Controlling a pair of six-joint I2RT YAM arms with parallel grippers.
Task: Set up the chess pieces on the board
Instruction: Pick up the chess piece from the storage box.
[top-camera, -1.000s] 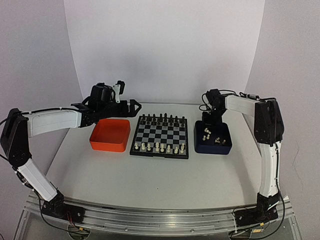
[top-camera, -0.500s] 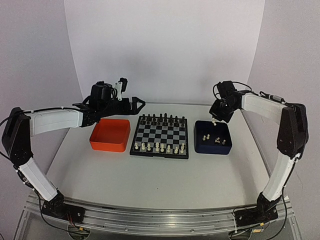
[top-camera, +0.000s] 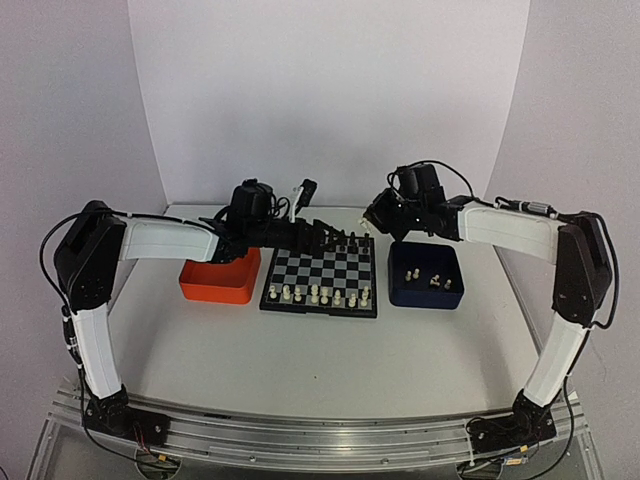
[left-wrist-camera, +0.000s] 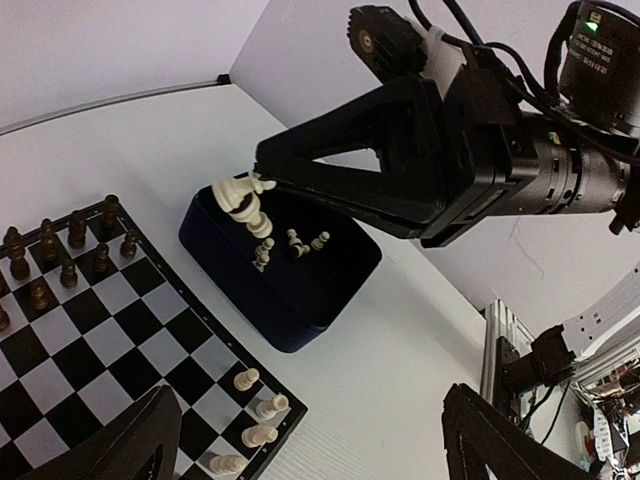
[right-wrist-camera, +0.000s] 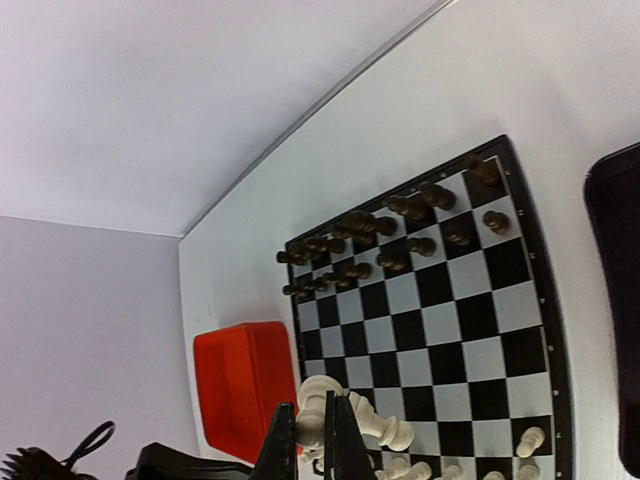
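Note:
The board (top-camera: 320, 275) lies mid-table with black pieces along its far rows and several white chess pieces (top-camera: 322, 294) along its near row. My right gripper (top-camera: 376, 216) hovers near the board's far right corner. In the right wrist view it (right-wrist-camera: 315, 445) is shut on a cream-white chess piece (right-wrist-camera: 318, 412), which the left wrist view shows hanging from its tip (left-wrist-camera: 243, 197). More white pieces (top-camera: 424, 275) lie in the dark blue tray (top-camera: 427, 292). My left gripper (top-camera: 318, 225) hangs over the board's far edge, open and holding nothing, its fingers (left-wrist-camera: 120, 440) wide apart.
An orange tray (top-camera: 219, 272) sits left of the board, under my left forearm. The two grippers are close together above the board's far side. A white wall curves behind the table.
My right gripper lifted a white piece out of the blue tray and carried it left toward the board's far right corner. My left arm swung right, from above the orange tray to the board's far edge.

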